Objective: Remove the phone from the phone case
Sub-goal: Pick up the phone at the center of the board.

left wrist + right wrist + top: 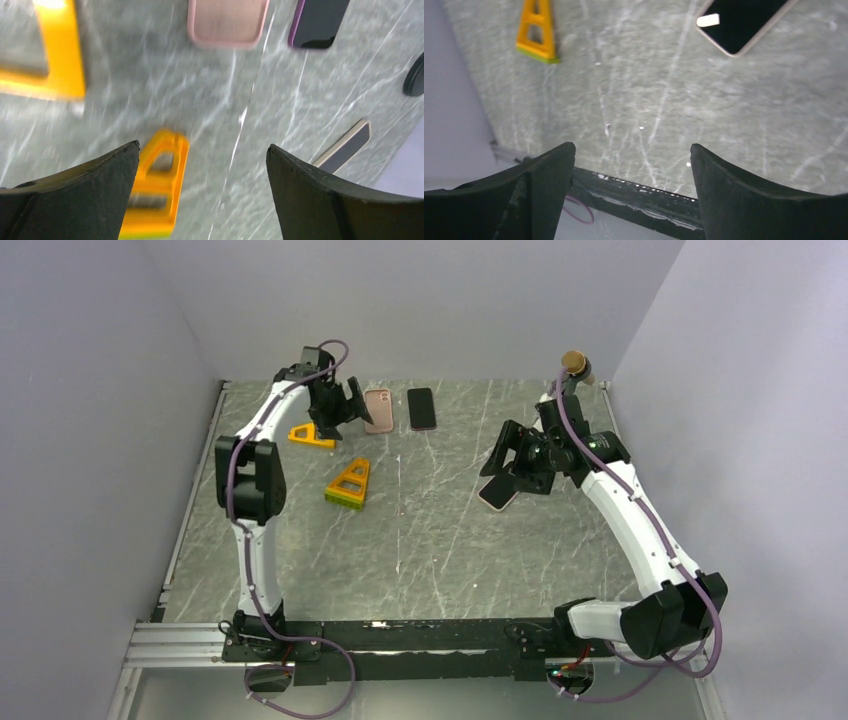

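A pink phone case (378,410) lies flat at the back of the table, also in the left wrist view (227,22). A dark phone with a purple edge (422,408) lies just right of it (317,22). A second dark phone with a pale rim (497,492) lies right of centre, also seen in the left wrist view (345,147) and the right wrist view (744,22). My left gripper (355,405) is open and empty (202,147), just left of the pink case. My right gripper (505,462) is open and empty (632,146), raised high near the pale-rimmed phone.
Two orange triangular stands sit left of centre, one (312,435) below my left gripper (55,55), the other (349,483) nearer the middle (155,190) (538,27). Walls close in on three sides. A black rail (639,195) runs along the near table edge.
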You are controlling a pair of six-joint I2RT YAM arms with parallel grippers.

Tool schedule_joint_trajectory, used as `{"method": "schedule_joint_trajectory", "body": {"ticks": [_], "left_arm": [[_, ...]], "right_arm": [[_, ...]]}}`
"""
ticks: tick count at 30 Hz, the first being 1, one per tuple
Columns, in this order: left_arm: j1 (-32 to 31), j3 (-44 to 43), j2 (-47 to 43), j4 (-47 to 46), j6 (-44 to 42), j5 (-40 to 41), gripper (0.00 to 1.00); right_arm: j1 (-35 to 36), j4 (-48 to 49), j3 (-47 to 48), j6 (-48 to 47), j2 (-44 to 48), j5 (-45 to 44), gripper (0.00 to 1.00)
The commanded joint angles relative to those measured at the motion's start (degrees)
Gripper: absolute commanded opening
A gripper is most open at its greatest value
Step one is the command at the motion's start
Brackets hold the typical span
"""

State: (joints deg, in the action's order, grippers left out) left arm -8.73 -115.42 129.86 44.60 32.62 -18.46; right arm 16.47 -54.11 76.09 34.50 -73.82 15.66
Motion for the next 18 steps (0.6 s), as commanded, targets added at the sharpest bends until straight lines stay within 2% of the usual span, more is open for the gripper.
{"method": "schedule_joint_trajectory", "body": {"ticks": [1,4,8,10,14,18], "left_arm": [[-3.35,7.39,-16.93,8.78,-4.09,10.71,0.99],[-6.86,15.48,-27.05,9.84,-5.89,12.28,0.99],[-12.57,30.32,-40.93,7.59,-6.45,7.99,0.99],[-16.32,38.44,-47.86,6.56,-4.55,8.09,1.0],[-25.02,53.54,-61.91,3.23,1.61,13.29,0.99],[-26.87,62.9,-72.76,-2.06,6.23,9.61,0.99]], "right_arm": [[-0.23,-2.37,-4.76,7.98,3.37,-13.21,0.97],[-0.27,-1.4,-7.41,12.23,1.95,-17.68,1.0],[-0.8,1.78,-9.9,13.94,-3.07,-20.81,1.0],[-1.03,5.01,-10.81,14.39,-5.35,-22.1,1.0],[-1.85,10.27,-11.15,16.31,-11.41,-23.22,1.0],[-2.31,11.17,-8.12,18.39,-19.3,-22.12,1.0]]}}
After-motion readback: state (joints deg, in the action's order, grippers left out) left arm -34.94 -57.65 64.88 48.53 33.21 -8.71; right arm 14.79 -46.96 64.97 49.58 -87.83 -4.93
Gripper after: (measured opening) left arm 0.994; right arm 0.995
